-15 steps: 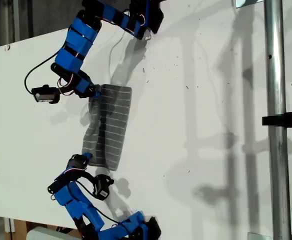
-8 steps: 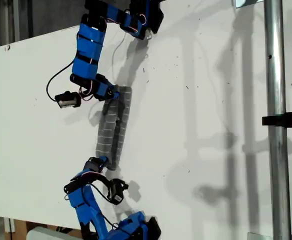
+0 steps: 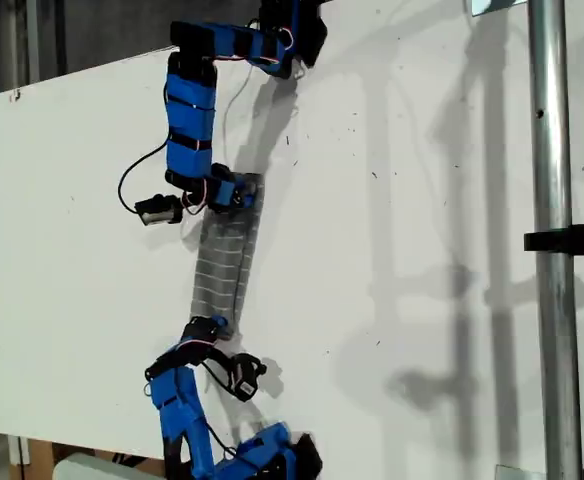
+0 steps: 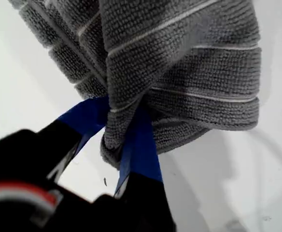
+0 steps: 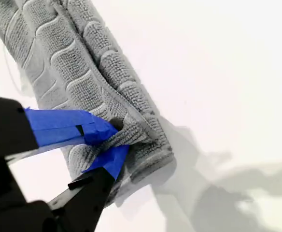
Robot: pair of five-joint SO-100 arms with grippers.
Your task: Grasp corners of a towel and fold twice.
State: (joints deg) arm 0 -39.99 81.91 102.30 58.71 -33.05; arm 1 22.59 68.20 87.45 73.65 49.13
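The towel lies mid-tabletop as a narrow band, first fold nearly laid. My first hand and second hand each clamp an end corner (second fold undone).

A white desk fills the room's middle, speckled with dark crumbs. A shiny metal pole crosses it, a black clamp gripping the pole. Soft grey shadows lie beside the pole.
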